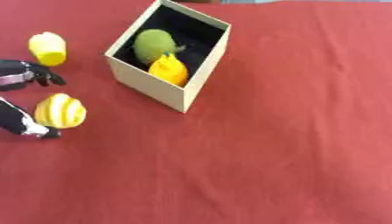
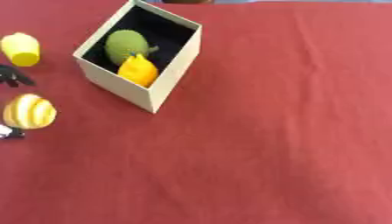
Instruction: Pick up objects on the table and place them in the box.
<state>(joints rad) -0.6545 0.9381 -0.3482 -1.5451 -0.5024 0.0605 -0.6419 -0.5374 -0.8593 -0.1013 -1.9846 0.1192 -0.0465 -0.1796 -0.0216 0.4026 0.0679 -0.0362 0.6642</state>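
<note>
— Where are the things sitting right now?

— A yellow-and-white striped bread roll is lying near the table's left edge, on the red tablecloth (image 1: 291,131). A plain yellow fruit (image 1: 47,48) is lying farther back along that same edge.

— And the box?

— The cream cardboard box (image 1: 153,85) is standing open toward the table's far left, turned corner-on. Inside it, a green fruit (image 1: 155,45) and an orange-yellow fruit (image 1: 169,70) are resting against each other.

— What is the left hand doing?

— The left hand (image 1: 23,74) is reaching in from the left edge, fingers spread on either side of the striped bread roll; one finger (image 1: 30,127) is touching its lower side, the others are hovering behind it, not closed on it.

— The right hand?

— It is not showing in either view.
</note>
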